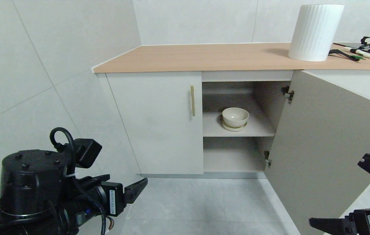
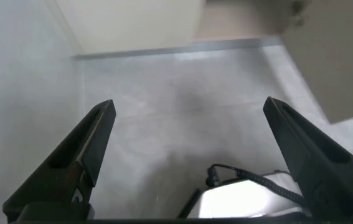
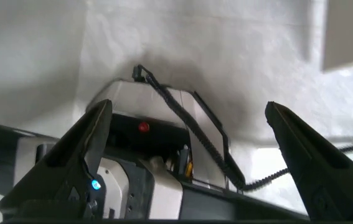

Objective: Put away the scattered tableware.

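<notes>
The bowl (image 1: 235,117) sits on a small plate (image 1: 233,128) on the cupboard's upper shelf (image 1: 258,130), mid-frame, beside the open door (image 1: 328,147). Stowing here looks done; next, probably fetch more pieces or shut that door. Left hand (image 2: 188,106) and right hand (image 3: 188,107) gape empty. Utensils (image 1: 367,54) on the tabletop (image 1: 204,57), upper right, are cut off.

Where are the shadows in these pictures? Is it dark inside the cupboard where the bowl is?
Head view: the white ribbed container throws a soft shadow on the countertop, toward the robot's left; the open cupboard is dimmer inside than its doors, yet the bowl on its plate is plainly lit.
</notes>
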Tool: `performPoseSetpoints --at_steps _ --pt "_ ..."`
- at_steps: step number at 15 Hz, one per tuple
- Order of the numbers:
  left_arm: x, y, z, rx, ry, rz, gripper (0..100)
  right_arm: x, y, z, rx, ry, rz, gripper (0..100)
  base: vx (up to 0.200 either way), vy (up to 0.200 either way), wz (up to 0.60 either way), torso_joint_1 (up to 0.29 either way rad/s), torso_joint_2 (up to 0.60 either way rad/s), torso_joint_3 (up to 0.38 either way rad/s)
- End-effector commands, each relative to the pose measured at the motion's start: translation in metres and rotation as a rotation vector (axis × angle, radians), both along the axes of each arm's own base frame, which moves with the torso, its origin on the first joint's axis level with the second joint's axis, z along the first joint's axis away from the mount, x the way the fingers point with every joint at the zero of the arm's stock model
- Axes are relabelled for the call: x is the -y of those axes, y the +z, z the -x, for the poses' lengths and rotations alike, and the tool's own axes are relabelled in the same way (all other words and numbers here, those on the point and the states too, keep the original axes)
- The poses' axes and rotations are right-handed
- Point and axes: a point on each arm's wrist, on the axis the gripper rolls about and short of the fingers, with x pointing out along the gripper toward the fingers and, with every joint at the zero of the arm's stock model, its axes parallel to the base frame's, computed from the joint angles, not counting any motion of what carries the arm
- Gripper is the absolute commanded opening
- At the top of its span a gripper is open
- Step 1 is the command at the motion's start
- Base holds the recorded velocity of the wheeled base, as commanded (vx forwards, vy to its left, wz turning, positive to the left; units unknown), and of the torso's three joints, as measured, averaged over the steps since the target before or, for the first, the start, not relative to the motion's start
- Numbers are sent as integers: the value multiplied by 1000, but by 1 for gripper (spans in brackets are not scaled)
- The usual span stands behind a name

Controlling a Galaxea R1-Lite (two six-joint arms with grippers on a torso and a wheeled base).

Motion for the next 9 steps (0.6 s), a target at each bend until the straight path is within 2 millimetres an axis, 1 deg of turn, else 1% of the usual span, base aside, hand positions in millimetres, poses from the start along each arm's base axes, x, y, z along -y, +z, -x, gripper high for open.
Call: performPoseSetpoints --at_steps 1,4,5,8,9 --pt "0 0 0 0 1 0 100 1 -4 2 -13 0 9 100 0 -200 0 2 7 12" --pt "0 0 0 2 1 1 100 12 -10 15 -82 -36 25 100 0 -200 0 2 1 1" --pt "0 0 0 0 1 0 100 15 -10 16 -84 -63 17 100 0 -200 0 -7 -2 -2" --pt "0 0 0 2 1 1 100 20 -13 7 -101 -143 28 100 0 -200 0 7 1 2" --pt "0 0 0 2 1 1 100 23 -14 3 -111 -178 32 100 0 0 0 0 0 0"
